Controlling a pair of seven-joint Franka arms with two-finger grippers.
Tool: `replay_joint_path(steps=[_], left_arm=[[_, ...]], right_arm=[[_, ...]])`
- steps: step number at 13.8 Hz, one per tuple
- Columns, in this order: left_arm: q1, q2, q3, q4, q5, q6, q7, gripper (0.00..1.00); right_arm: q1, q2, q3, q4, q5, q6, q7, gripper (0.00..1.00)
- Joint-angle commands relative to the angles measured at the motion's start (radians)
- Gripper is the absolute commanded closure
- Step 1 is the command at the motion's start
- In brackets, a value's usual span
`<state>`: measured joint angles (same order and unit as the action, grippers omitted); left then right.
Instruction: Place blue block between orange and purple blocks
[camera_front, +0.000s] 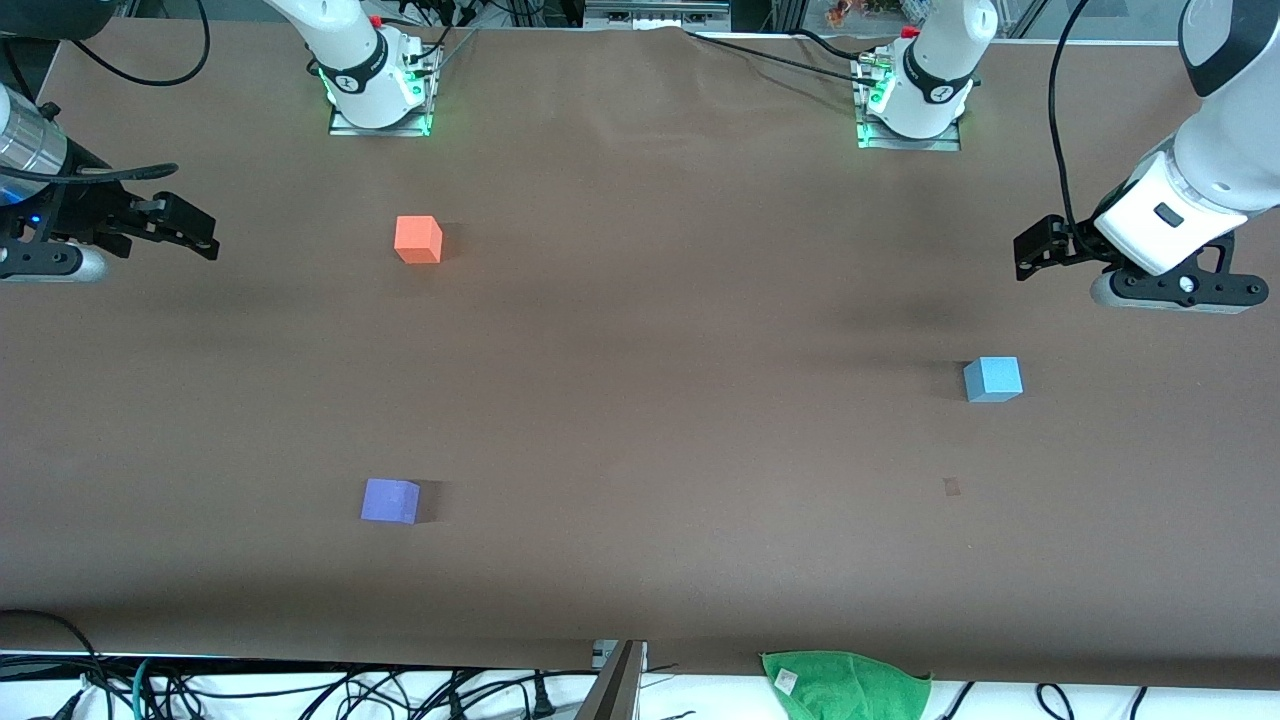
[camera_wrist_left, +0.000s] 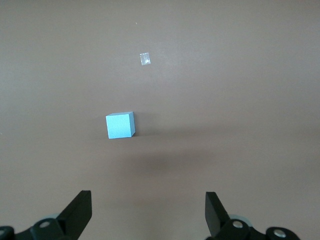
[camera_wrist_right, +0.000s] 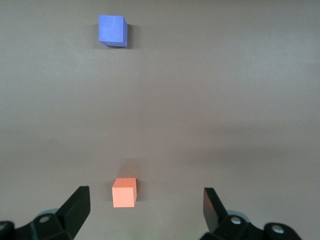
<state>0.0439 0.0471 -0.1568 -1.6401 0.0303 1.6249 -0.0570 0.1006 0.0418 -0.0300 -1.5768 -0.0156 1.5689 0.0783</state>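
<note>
Right hand (camera_front: 195, 232) is hanging in the air over the bench (camera_front: 640, 330) at the right arm's end, fingers spread wide and grasping nothing. In the right wrist view the hand (camera_wrist_right: 145, 205) is showing both fingertips (camera_wrist_right: 80, 202) apart with bare bench surface between them.

Orange block (camera_front: 418, 239) is sitting flat on the bench, near the right hand and apart from it, toward the middle of the bench. In the right wrist view the orange block (camera_wrist_right: 124, 192) is lying just ahead of the open fingers, closer to one fingertip than to the other, untouched.

Purple block (camera_front: 390, 500) is resting on the bench nearer to the front camera than the orange block, well apart from it. The gap between these two is standing unoccupied. In the right wrist view the purple block (camera_wrist_right: 112, 30) is lying well ahead of the hand, past the orange block.

Blue block (camera_front: 992, 379) is sitting on the bench toward the left arm's end, well apart from both other blocks, near the left hand and not touching it. A small pale mark (camera_front: 952, 486) is showing on the bench nearer to the front camera than the blue block.

Left hand (camera_front: 1035, 248) is hanging over the bench at the left arm's end, released, fingers wide, holding nothing. In the left wrist view the hand (camera_wrist_left: 148, 212) is facing the blue block (camera_wrist_left: 120, 125), which is lying ahead of the open fingers.
</note>
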Motion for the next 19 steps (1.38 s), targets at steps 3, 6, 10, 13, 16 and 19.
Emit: replay_joint_path(steps=[3,6,10,13,16,19], left_arm=[[0.002,0.005,-0.003,0.017,-0.001,-0.020,0.006,0.00],[0.001,0.010,-0.003,0.017,-0.001,-0.020,0.005,0.00],[0.002,0.008,-0.006,0.009,-0.013,-0.037,-0.035,0.00],[0.002,0.008,-0.006,0.009,-0.012,-0.037,-0.030,0.00],[0.002,0.010,-0.006,0.011,-0.012,-0.037,-0.024,0.00],[0.002,0.008,-0.006,0.008,-0.012,-0.043,-0.020,0.00]], right_arm=[[0.004,-0.007,0.002,-0.002,0.002,0.007,0.009,0.00],[0.004,-0.007,0.002,-0.002,0.002,0.007,0.009,0.00],[0.002,-0.005,0.001,-0.002,-0.001,0.022,0.009,0.00],[0.002,-0.005,0.001,-0.002,0.000,0.020,0.009,0.00],[0.002,-0.005,0.001,-0.002,0.000,0.020,0.009,0.00],[0.002,-0.005,0.001,-0.002,0.000,0.020,0.009,0.00]])
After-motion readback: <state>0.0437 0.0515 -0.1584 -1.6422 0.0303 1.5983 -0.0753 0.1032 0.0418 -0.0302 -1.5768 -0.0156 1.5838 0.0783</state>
